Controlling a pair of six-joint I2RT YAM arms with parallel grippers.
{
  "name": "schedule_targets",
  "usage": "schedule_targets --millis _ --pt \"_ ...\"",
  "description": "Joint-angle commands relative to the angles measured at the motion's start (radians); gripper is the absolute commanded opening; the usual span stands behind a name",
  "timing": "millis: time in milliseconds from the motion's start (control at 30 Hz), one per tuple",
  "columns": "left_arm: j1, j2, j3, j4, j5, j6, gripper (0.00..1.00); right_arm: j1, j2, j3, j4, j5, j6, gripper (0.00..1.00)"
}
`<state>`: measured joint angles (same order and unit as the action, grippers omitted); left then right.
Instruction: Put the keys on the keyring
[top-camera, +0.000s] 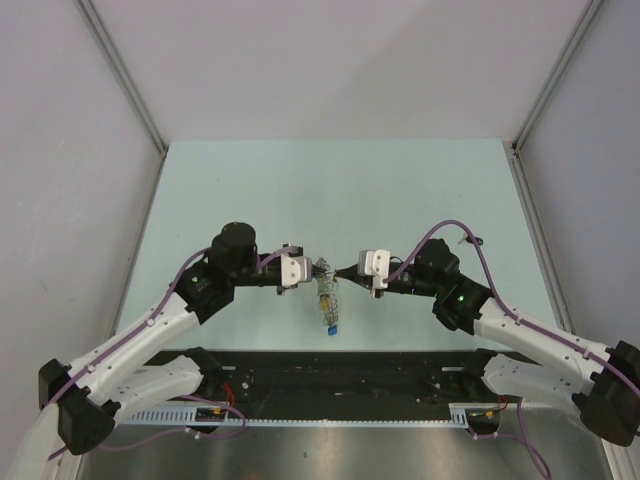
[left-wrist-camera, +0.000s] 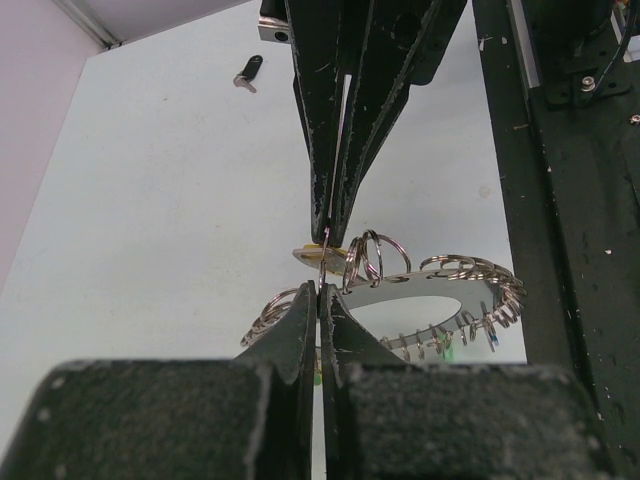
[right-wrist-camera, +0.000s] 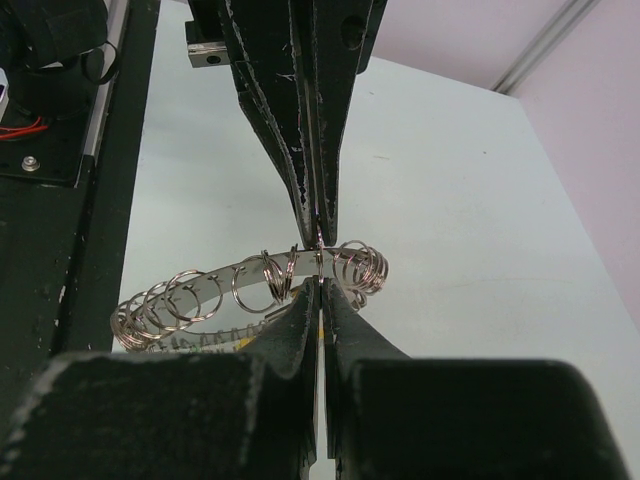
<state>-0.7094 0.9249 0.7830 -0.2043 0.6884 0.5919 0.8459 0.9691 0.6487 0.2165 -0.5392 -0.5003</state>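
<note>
The keyring (top-camera: 328, 296) is a flat grey metal ring strung with many small split rings, and it hangs between my two grippers above the table. My left gripper (top-camera: 316, 268) and right gripper (top-camera: 338, 270) meet tip to tip, both shut on one small split ring at its top edge. In the left wrist view the left gripper (left-wrist-camera: 320, 290) pinches from below, the keyring (left-wrist-camera: 440, 275) stretches right, and a yellow key head (left-wrist-camera: 308, 256) shows by the tips. A blue key (top-camera: 330, 325) dangles lowest. A loose black key (left-wrist-camera: 248, 72) lies on the table. The right gripper (right-wrist-camera: 320, 285) pinches the keyring (right-wrist-camera: 200, 290).
The black base rail (top-camera: 330, 365) runs along the near table edge and shows in the left wrist view (left-wrist-camera: 560, 200) and in the right wrist view (right-wrist-camera: 60, 200). Grey walls enclose the pale green table (top-camera: 330, 190) at the left, right and back.
</note>
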Motion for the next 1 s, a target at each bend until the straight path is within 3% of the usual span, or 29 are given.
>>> schedule_targets --millis 0,967 --pt "-0.013 -0.001 0.018 0.083 0.076 -0.003 0.00 0.005 0.006 0.014 0.072 -0.031 0.012 0.00" --pt "-0.025 0.060 0.096 0.020 -0.032 -0.116 0.00 0.045 -0.017 0.014 0.018 0.034 -0.069 0.00"
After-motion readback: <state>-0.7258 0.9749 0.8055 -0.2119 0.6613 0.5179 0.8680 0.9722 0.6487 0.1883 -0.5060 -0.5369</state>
